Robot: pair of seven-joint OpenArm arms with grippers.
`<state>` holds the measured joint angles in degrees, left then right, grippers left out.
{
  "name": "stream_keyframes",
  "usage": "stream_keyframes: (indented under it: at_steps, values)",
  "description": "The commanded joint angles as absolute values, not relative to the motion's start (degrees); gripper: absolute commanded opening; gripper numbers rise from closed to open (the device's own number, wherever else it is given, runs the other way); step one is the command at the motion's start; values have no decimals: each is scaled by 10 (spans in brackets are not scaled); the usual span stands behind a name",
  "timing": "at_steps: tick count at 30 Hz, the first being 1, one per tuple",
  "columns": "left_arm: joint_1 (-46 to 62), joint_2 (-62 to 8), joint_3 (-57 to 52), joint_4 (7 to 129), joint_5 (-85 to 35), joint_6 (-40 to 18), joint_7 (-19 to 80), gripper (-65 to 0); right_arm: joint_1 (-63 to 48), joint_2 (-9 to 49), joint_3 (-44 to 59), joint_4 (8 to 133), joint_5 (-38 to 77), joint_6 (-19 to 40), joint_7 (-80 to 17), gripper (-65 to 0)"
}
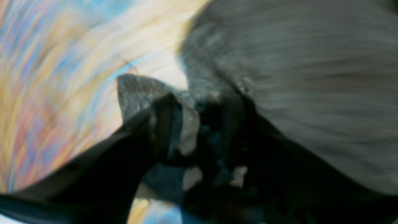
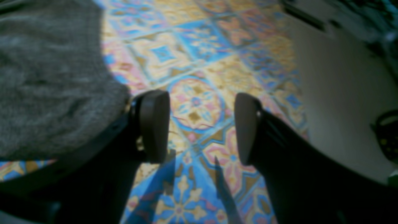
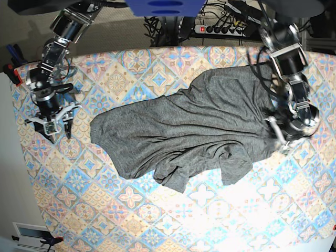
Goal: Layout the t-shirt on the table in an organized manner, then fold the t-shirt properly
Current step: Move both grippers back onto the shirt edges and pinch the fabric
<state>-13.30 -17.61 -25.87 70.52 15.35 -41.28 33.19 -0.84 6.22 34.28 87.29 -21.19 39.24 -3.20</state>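
The dark-grey t-shirt [image 3: 199,121] lies spread but rumpled across the middle of the table [image 3: 210,210], with its lower edge bunched into folds. My left gripper [image 3: 282,137] is at the shirt's right edge. In the blurred left wrist view its jaws stand apart [image 1: 199,130] with a fold of the t-shirt [image 1: 311,77] still between them. My right gripper [image 3: 56,127] is open over bare table near the left edge. In the right wrist view it is empty [image 2: 202,127], and the t-shirt [image 2: 46,77] lies just left of its left finger [image 2: 154,124].
A power strip and cables [image 3: 220,26] lie behind the table's far edge. Pale floor [image 2: 335,93] shows past the table edge beside my right gripper. Clamps [image 3: 13,73] sit at the far-left corner.
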Motion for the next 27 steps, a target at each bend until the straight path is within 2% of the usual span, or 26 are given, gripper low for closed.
stream_keyframes:
  at_steps: [1, 10, 17, 27]
  values:
    - [-145, -186, -269, 755, 156, -400, 326, -374, 0, 73, 334, 884, -203, 388, -15, -327]
    - [-141, -136, -268, 871, 153, -400, 392, -322, 5, 73, 264, 860, -203, 388, -16, -327]
    - [-133, -108, -266, 924, 157, -400, 446, -321, 6, 73, 262, 749, -201, 388, -16, -327]
    - [-65, -65, -267, 1001, 159, -400, 468, -321, 90, 73, 264, 733, -199, 388, -15, -327]
